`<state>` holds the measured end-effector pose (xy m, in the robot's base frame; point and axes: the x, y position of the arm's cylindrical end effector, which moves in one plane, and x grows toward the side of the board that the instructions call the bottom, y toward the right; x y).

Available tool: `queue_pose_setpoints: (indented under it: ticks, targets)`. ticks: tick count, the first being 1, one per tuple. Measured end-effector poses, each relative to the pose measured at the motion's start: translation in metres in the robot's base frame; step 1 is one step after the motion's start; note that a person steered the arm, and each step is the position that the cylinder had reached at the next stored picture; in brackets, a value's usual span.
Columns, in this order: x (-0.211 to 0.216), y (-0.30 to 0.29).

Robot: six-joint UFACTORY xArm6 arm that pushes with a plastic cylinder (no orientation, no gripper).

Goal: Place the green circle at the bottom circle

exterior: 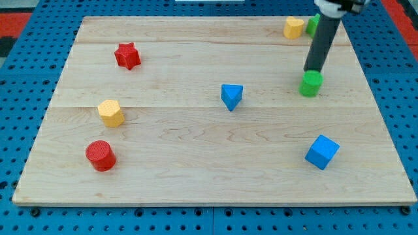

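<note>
red circle (100, 155) nearest | my tip (316, 70) touching green circle (311, 83) top edge | tool: solid rod, holds nothing

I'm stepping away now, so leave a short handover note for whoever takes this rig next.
My tip sits at the upper edge of the green circle, at the view's right. The red circle, the bottom circle, lies at the view's lower left.
Done: tip is at the green block; block not yet delivered.
Left: push it leftward and down across the board to the red circle, steering past the blue triangle.
</note>
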<state>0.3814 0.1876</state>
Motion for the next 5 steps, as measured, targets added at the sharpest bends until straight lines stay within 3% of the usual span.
queue_pose_setpoints:
  ticks: [2, 3, 4, 5]
  targets:
    - [0.090, -0.024]
    - [0.090, 0.026]
    - [0.114, 0.040]
    - [0.121, -0.012]
